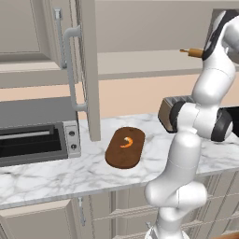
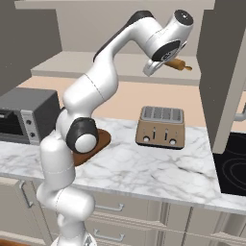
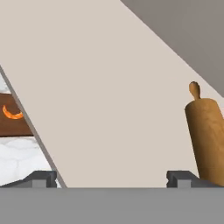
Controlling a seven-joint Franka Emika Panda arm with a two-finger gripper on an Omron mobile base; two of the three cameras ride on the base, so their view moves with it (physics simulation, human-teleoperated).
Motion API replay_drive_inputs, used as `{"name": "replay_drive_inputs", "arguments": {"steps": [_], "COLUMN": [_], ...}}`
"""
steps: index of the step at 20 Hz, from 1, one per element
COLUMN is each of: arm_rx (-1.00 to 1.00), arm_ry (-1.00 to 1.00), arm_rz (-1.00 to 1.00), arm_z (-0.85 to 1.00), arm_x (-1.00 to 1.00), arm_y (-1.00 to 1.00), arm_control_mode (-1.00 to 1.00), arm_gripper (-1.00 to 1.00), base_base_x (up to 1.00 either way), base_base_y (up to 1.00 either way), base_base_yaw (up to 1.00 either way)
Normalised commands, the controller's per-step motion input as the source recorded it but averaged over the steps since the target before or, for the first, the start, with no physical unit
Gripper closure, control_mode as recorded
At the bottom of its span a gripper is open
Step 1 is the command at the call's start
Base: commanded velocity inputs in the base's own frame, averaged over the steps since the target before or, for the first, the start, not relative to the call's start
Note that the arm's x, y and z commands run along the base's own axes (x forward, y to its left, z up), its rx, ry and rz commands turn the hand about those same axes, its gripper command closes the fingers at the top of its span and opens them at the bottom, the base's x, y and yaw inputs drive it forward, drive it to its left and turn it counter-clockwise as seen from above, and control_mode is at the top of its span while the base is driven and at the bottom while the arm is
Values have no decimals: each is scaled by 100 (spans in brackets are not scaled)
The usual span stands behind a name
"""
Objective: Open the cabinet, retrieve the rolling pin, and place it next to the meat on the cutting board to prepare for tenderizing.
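Retrieval is the step in hand here: the cabinet [image 1: 86, 70] doors are swung open and the hand [image 3: 116, 177] is up at its shelf, fingers spread wide with nothing between them. The rolling pin [image 3: 208, 135] lies on that shelf, just beside one fingertip but off to the side, not between the two. I'd say the next move calls for shifting sideways to straddle the pin before squeezing. Below the cabinet, the meat [image 1: 126, 141] sits on the cutting board [image 1: 125, 147] on the bench [image 1: 56, 172], waiting.
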Motion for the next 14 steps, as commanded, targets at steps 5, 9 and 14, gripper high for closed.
{"name": "replay_drive_inputs", "arguments": {"steps": [5, 9, 14], "arm_rx": [0, 0, 0], "arm_ry": [-9, -5, 0], "arm_rz": [0, 0, 2], "arm_z": [5, 2, 0], "arm_x": [14, 28, 37], "arm_y": [-27, -23, -20], "arm_control_mode": [-100, -100, -100], "arm_gripper": [-100, -100, -100], "base_base_x": [0, 0, 0], "base_base_y": [0, 0, 0], "base_base_yaw": [0, 0, 0]}}
